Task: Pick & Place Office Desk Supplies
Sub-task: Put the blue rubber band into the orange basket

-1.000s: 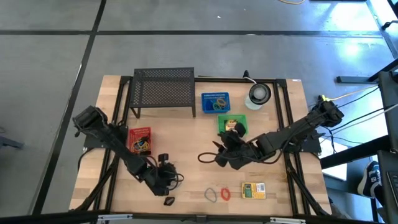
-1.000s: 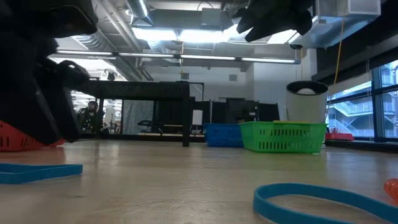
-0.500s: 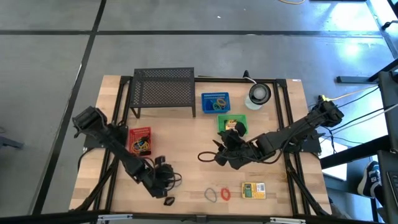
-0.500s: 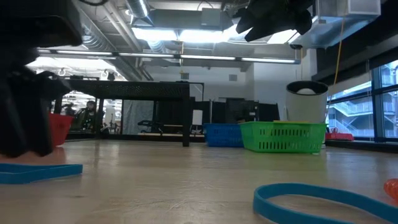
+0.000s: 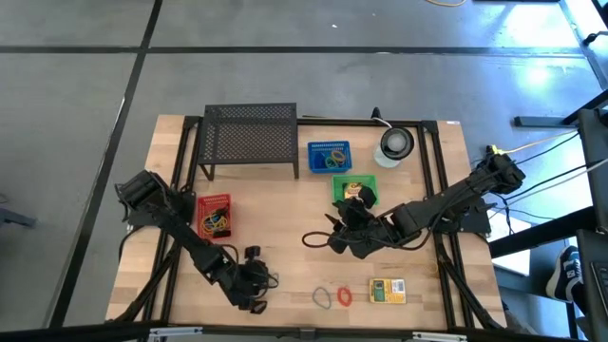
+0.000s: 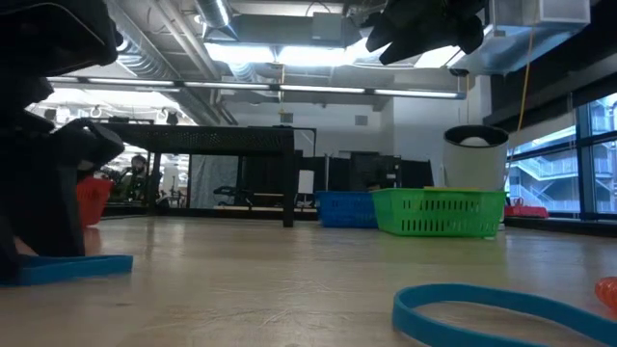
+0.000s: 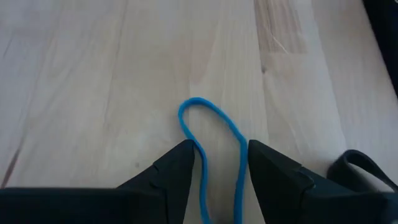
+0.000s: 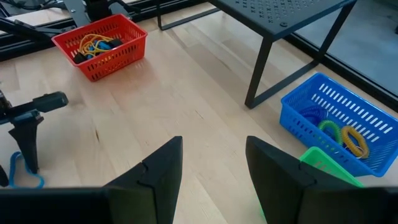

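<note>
I am straddling the thin blue oval loop (image 7: 214,146) on the wooden desk (image 5: 285,214) with my left claw (image 7: 219,163) released, while the right claw (image 8: 212,163) is hanging spread and empty mid-desk, baskets partly filled, several supplies remaining.

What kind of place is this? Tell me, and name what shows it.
Probably a robotics lab or workshop: a wooden table in a metal frame on a concrete floor, exposed ceiling ducts and strip lights, and sorting baskets, red and blue.
</note>
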